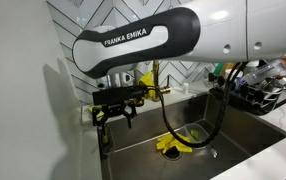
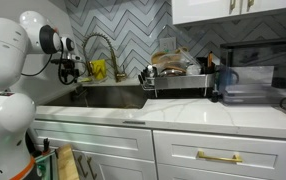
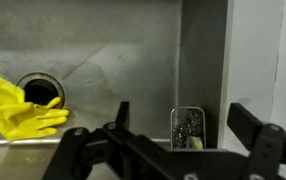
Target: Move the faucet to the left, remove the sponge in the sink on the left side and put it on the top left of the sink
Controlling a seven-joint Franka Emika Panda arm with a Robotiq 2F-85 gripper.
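Note:
My gripper (image 1: 115,119) is open and empty. It hangs over the left end of the steel sink (image 1: 253,140), left of the brass faucet (image 1: 155,75). The faucet also shows in an exterior view (image 2: 101,45). In the wrist view the open fingers (image 3: 183,112) frame a small metal holder (image 3: 188,125) on the sink wall. A yellow-green piece (image 3: 195,143) lies in it, perhaps the sponge. A yellow glove-like thing (image 3: 18,110) lies on the sink floor by the drain (image 3: 41,90). It also shows in an exterior view (image 1: 173,145).
My arm's black cable (image 1: 168,125) loops down above the sink. A dish rack (image 2: 178,78) full of dishes stands beside the sink on the white counter (image 2: 213,115). A tiled wall (image 2: 133,25) rises behind the faucet.

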